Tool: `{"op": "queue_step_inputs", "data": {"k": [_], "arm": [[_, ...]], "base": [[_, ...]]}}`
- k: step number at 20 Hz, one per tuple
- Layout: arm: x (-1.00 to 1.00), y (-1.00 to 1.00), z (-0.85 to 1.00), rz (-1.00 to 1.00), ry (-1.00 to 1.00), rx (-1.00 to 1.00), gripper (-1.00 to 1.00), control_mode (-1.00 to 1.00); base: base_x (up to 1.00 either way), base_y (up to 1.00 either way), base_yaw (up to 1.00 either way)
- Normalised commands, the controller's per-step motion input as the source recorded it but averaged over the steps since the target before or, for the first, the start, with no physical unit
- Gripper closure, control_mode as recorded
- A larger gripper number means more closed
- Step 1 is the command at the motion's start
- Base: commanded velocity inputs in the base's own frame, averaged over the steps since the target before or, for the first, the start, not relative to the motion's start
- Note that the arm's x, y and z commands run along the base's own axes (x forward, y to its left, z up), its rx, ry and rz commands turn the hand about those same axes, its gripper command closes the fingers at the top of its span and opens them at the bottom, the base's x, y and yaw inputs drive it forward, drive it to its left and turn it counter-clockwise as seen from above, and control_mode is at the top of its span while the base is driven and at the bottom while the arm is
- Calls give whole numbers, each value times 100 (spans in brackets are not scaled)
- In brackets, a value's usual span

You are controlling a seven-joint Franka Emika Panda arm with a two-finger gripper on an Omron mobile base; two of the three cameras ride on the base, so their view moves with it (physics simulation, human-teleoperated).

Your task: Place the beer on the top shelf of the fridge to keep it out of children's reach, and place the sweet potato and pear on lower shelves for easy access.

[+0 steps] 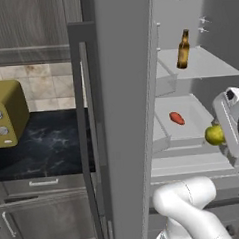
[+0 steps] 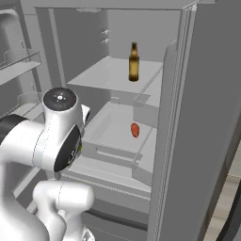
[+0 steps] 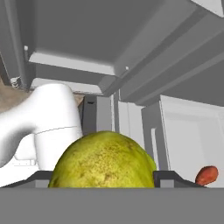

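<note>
The fridge [image 1: 124, 91] stands open. Upright on its top shelf [image 1: 211, 63] is the brown beer [image 1: 183, 49], which the right base view shows as the beer [image 2: 133, 62] on the top shelf [image 2: 106, 73]. One level down, the orange-red sweet potato [image 1: 177, 118] lies on a lower shelf [image 1: 192, 124]; it appears as the sweet potato [image 2: 135, 130] from the right and as the sweet potato [image 3: 206, 174] in the hand view. My gripper [image 1: 218, 135] is shut on the yellow-green pear [image 1: 213, 135], in front of that lower shelf at its right. The pear [image 3: 103, 159] sits between the fingertips [image 3: 168, 177] of the gripper [image 3: 103, 179].
An olive toaster oven [image 1: 6, 116] sits on the dark counter [image 1: 48, 146] left of the fridge door. Door bins [image 2: 19, 61] hang on the left door. My own arm [image 2: 56, 132] blocks the fridge's lower left. A further shelf [image 1: 194, 162] lies beneath the sweet potato's.
</note>
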Motion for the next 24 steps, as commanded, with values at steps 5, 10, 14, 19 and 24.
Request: {"op": "queue_step_inputs", "data": {"k": [5,10,14,19,24], "arm": [[42,-4,-37,0,-4,0,100,-100],[52,-15,-16,0,0,0,100,-100],[54,-16,-16,0,0,1,100,-100],[51,-13,-23,0,0,0,100,-100],[51,-14,-34,0,0,0,100,-100]], "base": [[0,0,0],[0,0,0],[0,0,0],[0,0,0],[0,0,0]]}}
